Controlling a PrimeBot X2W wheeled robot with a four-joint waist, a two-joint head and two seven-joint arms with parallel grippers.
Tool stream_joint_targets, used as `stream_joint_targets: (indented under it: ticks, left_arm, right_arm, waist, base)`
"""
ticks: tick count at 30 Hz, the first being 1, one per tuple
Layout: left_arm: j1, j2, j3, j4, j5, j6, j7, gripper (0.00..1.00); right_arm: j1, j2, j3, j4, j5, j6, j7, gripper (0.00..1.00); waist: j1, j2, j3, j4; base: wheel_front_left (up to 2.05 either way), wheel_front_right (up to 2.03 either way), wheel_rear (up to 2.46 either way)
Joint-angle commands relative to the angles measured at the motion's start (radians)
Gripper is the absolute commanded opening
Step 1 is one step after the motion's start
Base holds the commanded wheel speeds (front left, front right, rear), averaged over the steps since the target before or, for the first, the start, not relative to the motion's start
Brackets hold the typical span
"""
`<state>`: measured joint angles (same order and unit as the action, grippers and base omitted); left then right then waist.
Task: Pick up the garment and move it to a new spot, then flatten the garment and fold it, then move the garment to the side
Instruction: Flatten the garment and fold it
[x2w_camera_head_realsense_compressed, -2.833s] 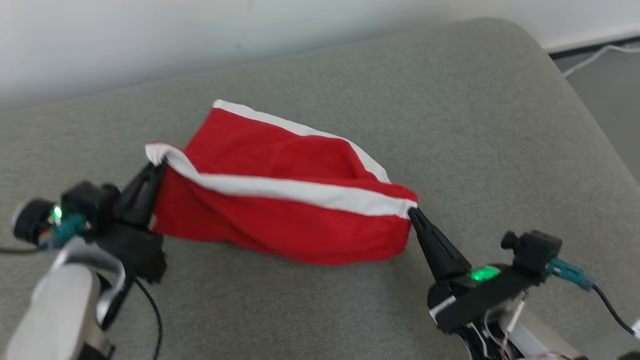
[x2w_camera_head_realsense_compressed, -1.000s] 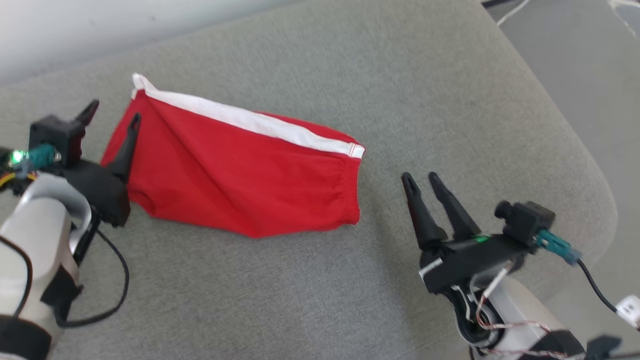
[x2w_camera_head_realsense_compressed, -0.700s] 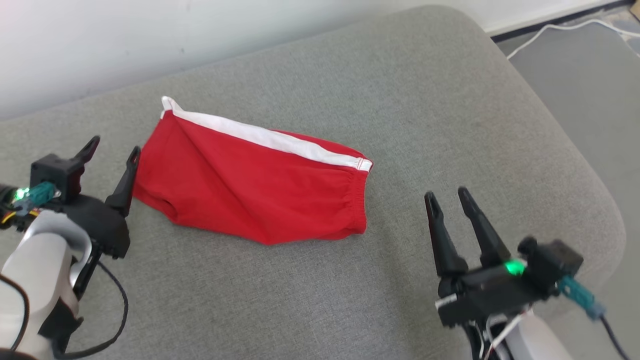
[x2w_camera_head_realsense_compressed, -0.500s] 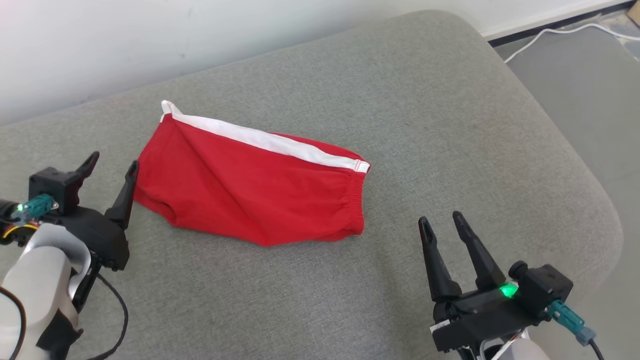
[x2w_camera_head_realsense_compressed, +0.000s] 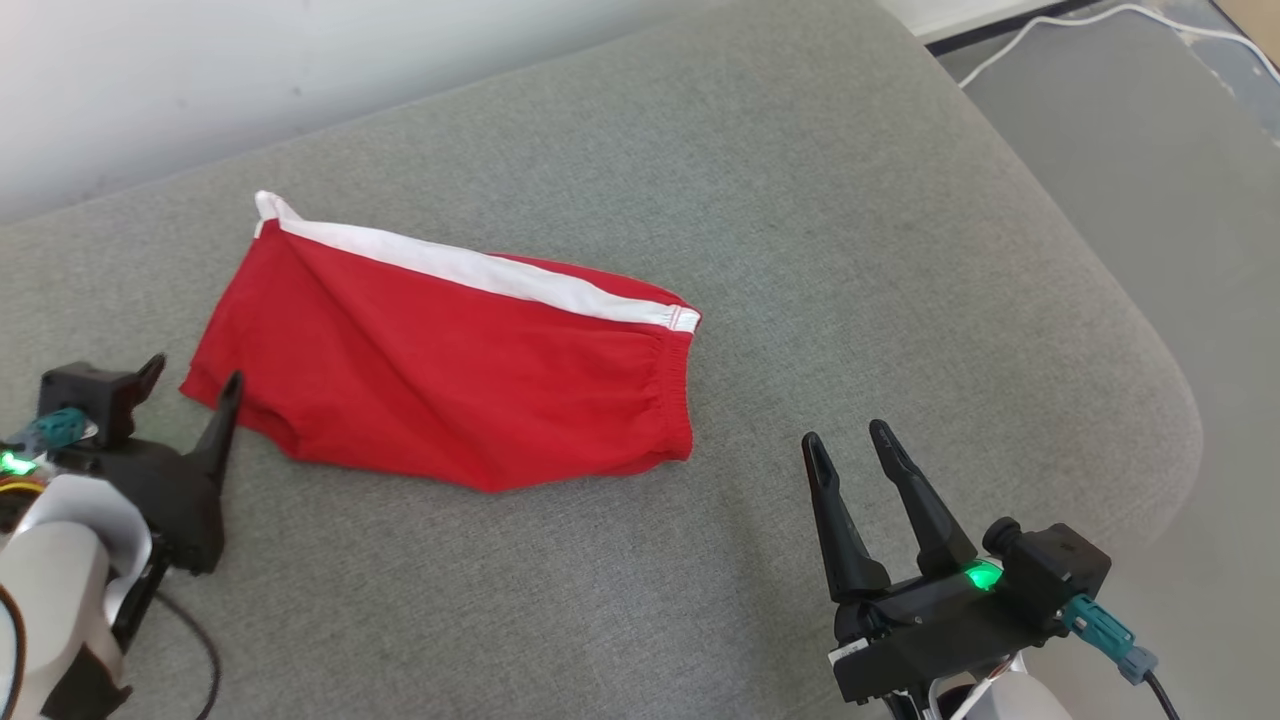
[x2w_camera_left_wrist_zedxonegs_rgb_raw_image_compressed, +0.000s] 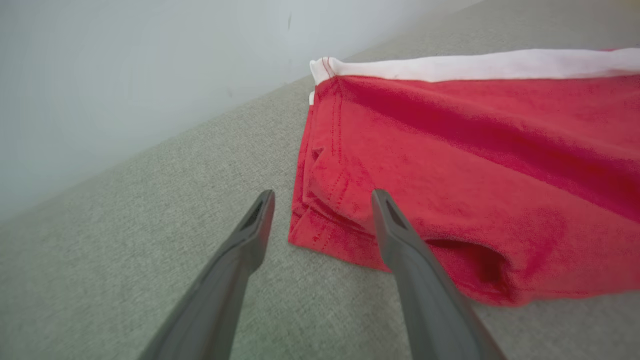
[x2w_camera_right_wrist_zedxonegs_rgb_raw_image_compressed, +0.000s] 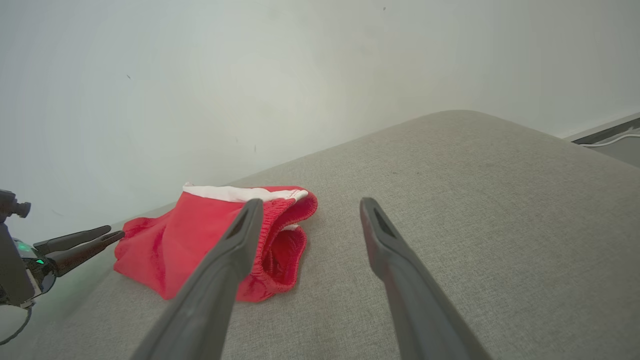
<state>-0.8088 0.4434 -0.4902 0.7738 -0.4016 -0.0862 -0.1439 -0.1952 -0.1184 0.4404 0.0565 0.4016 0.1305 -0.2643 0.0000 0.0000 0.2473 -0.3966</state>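
Note:
The garment (x2w_camera_head_realsense_compressed: 450, 370), red shorts with a white side stripe, lies folded on the grey cushion (x2w_camera_head_realsense_compressed: 850, 250). My left gripper (x2w_camera_head_realsense_compressed: 190, 380) stands open just off the garment's left corner, holding nothing. In the left wrist view that corner of the garment (x2w_camera_left_wrist_zedxonegs_rgb_raw_image_compressed: 450, 165) lies right past the fingertips of the left gripper (x2w_camera_left_wrist_zedxonegs_rgb_raw_image_compressed: 322, 197). My right gripper (x2w_camera_head_realsense_compressed: 848, 438) is open and empty, to the right of and nearer than the elastic waistband end. The right wrist view has the garment (x2w_camera_right_wrist_zedxonegs_rgb_raw_image_compressed: 200, 240) left of my right gripper (x2w_camera_right_wrist_zedxonegs_rgb_raw_image_compressed: 310, 205), with the left gripper (x2w_camera_right_wrist_zedxonegs_rgb_raw_image_compressed: 112, 234) beyond it.
A white wall (x2w_camera_head_realsense_compressed: 200, 70) runs behind the cushion. The cushion's rounded right edge (x2w_camera_head_realsense_compressed: 1150, 360) drops to a grey floor (x2w_camera_head_realsense_compressed: 1150, 150), where a white cable (x2w_camera_head_realsense_compressed: 1050, 30) lies. Bare cushion stretches in front of and to the right of the garment.
Both grippers let go of the garment, which now lies flat on the cushion. The left has since come down by the garment's left corner and the right has drawn back toward me, both still open. The head camera has shifted too.

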Motion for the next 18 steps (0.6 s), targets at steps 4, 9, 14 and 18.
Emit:
stream_joint_targets:
  ticks: [4,9,14,18]
  left_arm:
    - [0.007,0.018,-0.002,0.036,-0.011,-0.001,0.007,1.00]
    - [-0.011,0.012,-0.016,0.082,-0.015,-0.008,0.023,1.00]
    - [-0.023,-0.006,-0.031,0.108,-0.021,-0.018,0.033,0.80]
    - [-0.037,-0.020,-0.048,0.118,-0.024,-0.025,0.032,0.00]
  right_arm:
    - [-0.015,0.007,0.007,0.007,0.003,0.000,-0.003,1.00]
    - [-0.020,0.009,0.014,0.015,-0.001,0.000,-0.003,1.00]
    - [-0.030,0.012,0.023,0.020,-0.006,0.000,-0.003,1.00]
    - [-0.032,0.010,0.026,0.022,-0.012,0.000,-0.003,1.00]
  waist:
    - [0.0000,0.0000,0.014,-0.015]
    - [0.0000,0.0000,0.020,-0.018]
    - [0.0000,0.0000,0.025,-0.018]
    - [0.0000,0.0000,0.024,-0.015]
  base:
    - [0.00,0.00,0.00]
    - [0.00,0.00,0.00]
    - [0.00,0.00,0.00]
    - [0.00,0.00,0.00]
